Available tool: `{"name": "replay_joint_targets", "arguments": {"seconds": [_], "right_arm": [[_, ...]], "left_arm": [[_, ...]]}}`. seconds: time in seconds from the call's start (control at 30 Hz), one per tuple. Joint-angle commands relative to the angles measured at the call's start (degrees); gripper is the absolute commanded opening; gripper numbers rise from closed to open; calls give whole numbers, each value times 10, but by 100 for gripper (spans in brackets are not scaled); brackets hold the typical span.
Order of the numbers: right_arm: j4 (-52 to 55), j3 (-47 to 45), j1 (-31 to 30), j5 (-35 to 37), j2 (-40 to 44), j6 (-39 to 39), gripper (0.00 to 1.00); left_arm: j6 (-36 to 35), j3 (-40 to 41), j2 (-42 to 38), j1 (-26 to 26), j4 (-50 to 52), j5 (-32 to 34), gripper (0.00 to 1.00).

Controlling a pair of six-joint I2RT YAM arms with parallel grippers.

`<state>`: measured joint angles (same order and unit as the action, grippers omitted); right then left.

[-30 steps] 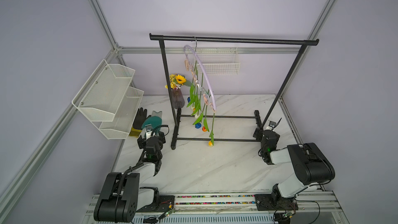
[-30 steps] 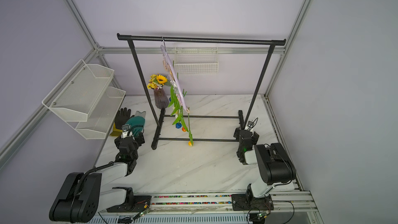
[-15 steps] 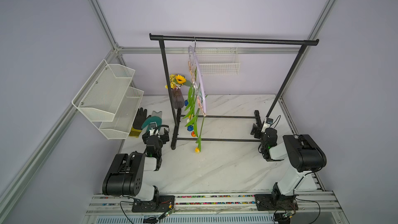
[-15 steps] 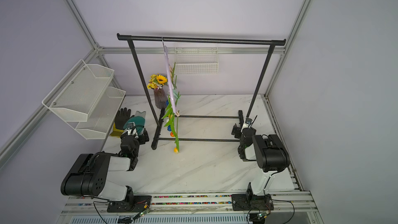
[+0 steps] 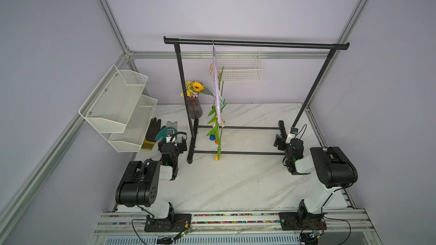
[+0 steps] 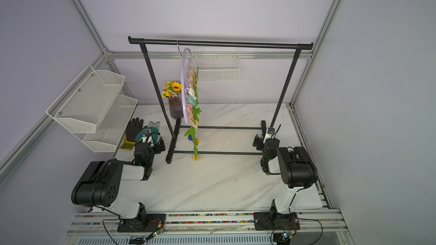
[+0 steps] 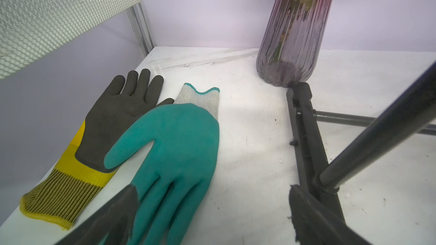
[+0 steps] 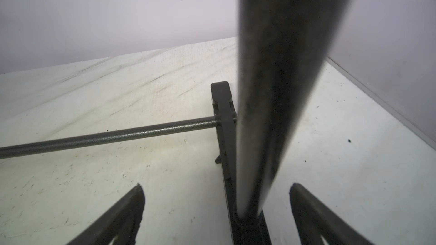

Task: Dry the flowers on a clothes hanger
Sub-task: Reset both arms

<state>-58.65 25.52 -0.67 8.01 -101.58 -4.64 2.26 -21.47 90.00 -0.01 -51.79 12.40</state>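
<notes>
The lilac clothes hanger (image 5: 215,90) (image 6: 183,90) hangs by its metal hook from the black rack's top bar, nearly edge-on, with pastel pegs along it. The flowers (image 5: 218,137) (image 6: 195,126) hang head down from the pegs, green stems and leaves with blue, orange and yellow heads at the bottom. My left gripper (image 5: 176,143) (image 6: 157,146) (image 7: 212,190) rests low and open over the fingers of a teal glove, beside the rack's left foot. My right gripper (image 5: 281,141) (image 6: 259,142) (image 8: 216,186) is open and holds nothing; the rack's right post stands between its fingers without touching them.
The black garment rack (image 5: 254,43) spans the table, its feet and two floor bars on the marble. A black glove (image 7: 118,114) and teal glove (image 7: 174,142) lie at the left. A purple vase (image 5: 194,110) of sunflowers, white mesh shelves (image 5: 118,104) and a wire basket (image 5: 240,69) stand behind.
Both arms have shifted slightly near the rack's feet, grippers staying low and open. The hanger with the flowers swung to the left and turned nearly edge-on.
</notes>
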Motion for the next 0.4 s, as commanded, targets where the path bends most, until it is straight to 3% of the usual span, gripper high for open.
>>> {"name": "replay_joint_targets", "arguments": {"seconds": [0.0,0.37], "right_arm": [[7,4,0,-3,-1,8,97],[9,4,0,-3,-1,8,97]], "left_arm": [[-8,-1,-5,4,-19,-1,100],[-8,2,-1,4,-30,-1,100]]}}
